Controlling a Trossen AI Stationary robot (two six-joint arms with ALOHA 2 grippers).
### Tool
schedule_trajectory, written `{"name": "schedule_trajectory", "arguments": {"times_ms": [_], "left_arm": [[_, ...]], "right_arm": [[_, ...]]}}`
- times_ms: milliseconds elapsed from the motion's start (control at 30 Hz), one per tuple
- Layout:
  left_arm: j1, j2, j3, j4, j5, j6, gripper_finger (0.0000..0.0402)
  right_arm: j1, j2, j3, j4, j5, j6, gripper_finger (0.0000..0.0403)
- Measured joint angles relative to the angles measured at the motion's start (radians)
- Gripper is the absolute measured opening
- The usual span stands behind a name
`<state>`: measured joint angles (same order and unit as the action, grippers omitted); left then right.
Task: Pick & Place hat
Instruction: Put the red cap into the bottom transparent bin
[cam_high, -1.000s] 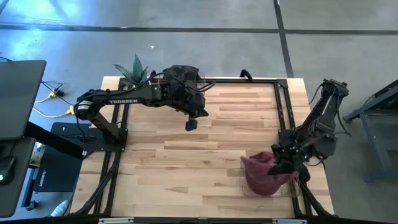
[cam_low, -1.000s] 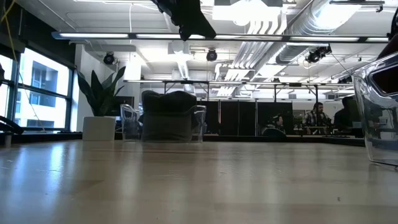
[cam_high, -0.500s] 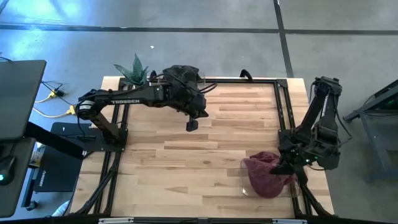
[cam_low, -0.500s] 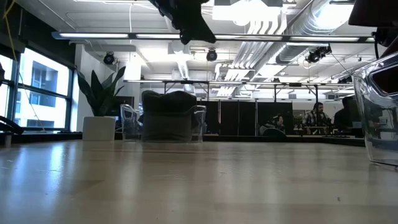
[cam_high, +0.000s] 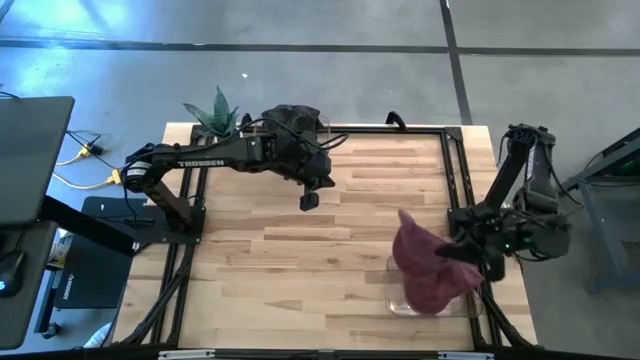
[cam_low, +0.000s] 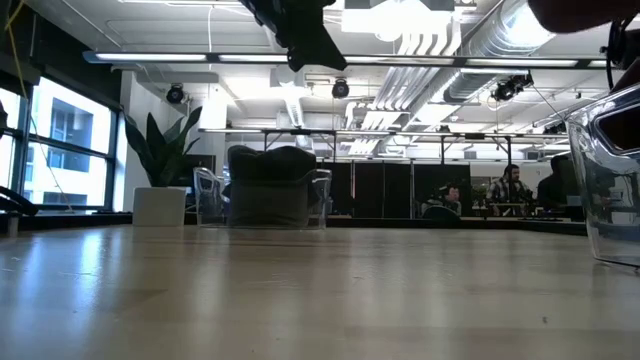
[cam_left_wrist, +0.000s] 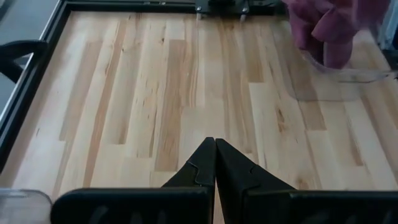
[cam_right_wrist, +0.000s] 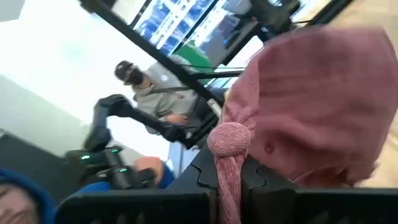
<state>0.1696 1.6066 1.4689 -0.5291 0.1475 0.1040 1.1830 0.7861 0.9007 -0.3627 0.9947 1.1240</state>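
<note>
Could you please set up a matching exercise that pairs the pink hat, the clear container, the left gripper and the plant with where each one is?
Things:
1. pink hat
2. clear container
3. left gripper
4. plant

Places:
A. table's far left corner
B. shut, above the middle of the table
C. held by the right gripper
D. on the table, under the hat

Pairs: 1-C, 2-D, 3-B, 4-A

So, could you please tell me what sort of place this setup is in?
Probably an open-plan office or lab: exposed ceiling ducts, rows of desks with seated people, and a potted plant on the wooden table.
</note>
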Motion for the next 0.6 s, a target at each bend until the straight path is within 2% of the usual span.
{"name": "schedule_trajectory", "arguments": {"times_ms": [133,333,467,600], "left_arm": [[0.000,0.000,0.000,-0.020,-0.008,0.000,0.0001],[0.000,-0.001,-0.068,0.009,-0.012,0.004,0.0001],[0.000,-0.001,-0.102,0.011,-0.012,0.004,0.0001],[0.000,-0.001,-0.118,0.015,-0.012,0.004,0.0001]], "right_arm": [[0.004,0.081,0.094,-0.028,-0.041,0.050,0.0000],[0.005,0.249,0.221,-0.323,-0.154,0.297,0.0000],[0.002,0.320,0.257,-0.447,-0.174,0.368,0.0000],[-0.005,0.351,0.264,-0.494,-0.184,0.391,0.0000]]}}
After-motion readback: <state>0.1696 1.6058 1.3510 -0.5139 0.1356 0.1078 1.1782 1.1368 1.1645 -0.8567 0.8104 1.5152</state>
